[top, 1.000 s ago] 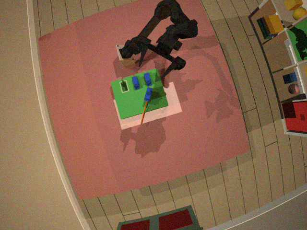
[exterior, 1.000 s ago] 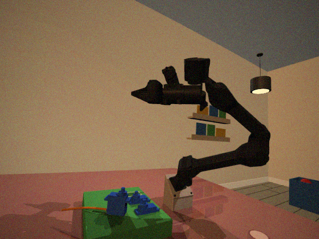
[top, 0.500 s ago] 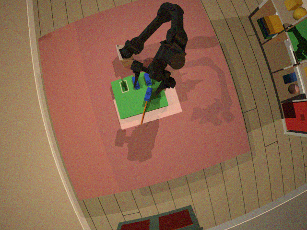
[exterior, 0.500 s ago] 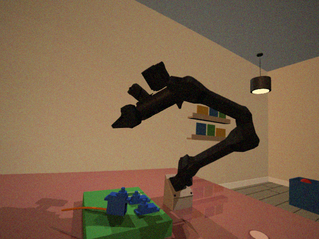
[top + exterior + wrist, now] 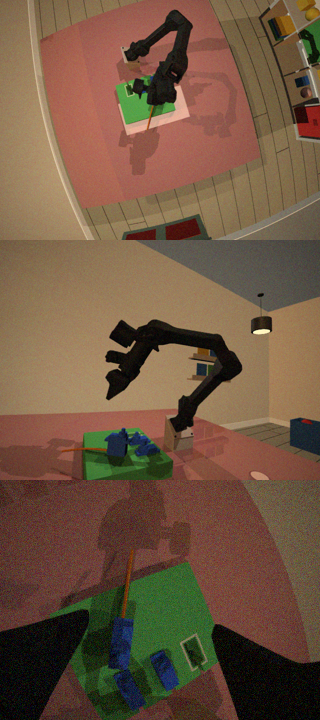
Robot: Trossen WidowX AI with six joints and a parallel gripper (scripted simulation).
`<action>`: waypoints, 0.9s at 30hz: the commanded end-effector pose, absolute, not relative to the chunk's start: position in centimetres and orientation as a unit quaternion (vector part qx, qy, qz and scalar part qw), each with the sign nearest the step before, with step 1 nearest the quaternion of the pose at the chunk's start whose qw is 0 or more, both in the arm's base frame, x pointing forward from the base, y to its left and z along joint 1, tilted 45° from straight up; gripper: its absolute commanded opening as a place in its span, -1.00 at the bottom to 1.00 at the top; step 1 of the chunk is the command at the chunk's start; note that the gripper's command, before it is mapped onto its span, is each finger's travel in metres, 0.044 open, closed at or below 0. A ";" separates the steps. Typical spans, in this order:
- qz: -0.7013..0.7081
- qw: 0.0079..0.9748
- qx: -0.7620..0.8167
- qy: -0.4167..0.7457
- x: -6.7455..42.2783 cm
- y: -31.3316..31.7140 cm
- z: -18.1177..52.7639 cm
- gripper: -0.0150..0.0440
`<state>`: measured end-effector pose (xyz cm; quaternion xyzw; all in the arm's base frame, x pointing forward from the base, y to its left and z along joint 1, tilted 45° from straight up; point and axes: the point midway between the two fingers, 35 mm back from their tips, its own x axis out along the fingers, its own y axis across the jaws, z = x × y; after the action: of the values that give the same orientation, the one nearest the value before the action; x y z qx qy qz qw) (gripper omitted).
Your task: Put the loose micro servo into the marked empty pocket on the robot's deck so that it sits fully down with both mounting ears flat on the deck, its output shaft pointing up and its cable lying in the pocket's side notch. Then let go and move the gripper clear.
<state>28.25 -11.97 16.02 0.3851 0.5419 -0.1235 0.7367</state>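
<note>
The loose blue servo (image 5: pixel 117 446) (image 5: pixel 121 645) stands upright on the green deck (image 5: pixel 134 111) (image 5: pixel 95 468) (image 5: pixel 155 600), its shaft end up. Its orange cable (image 5: pixel 149 117) (image 5: pixel 85 448) (image 5: pixel 128 585) runs out past the deck's edge. In the top view the arm hides the servo's body. The empty pocket (image 5: pixel 129 90) (image 5: pixel 194 651), inside a white outline, lies near a deck edge, apart from the loose servo. My gripper (image 5: pixel 108 397) (image 5: pixel 152 624) is open and empty, high above the deck and tilted downward. In the wrist view the loose servo shows between its fingers, far below.
Two seated blue servos (image 5: pixel 163 670) (image 5: pixel 129 689) stand low in the deck between the loose servo and the pocket's side. A pale patch of light shows beside the deck. The arm's pale base (image 5: pixel 169 438) stands behind the deck on the reddish surface (image 5: pixel 193 160).
</note>
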 end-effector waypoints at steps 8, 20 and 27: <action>-0.014 0.635 0.447 0.630 28.9 -7.9 12.0 1.00; 0.039 0.567 0.487 0.663 29.1 -5.7 10.3 1.00; 0.039 0.567 0.487 0.663 29.4 -4.0 8.5 1.00</action>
<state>29.36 -4.97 9.31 0.4850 0.6617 0.0365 0.5706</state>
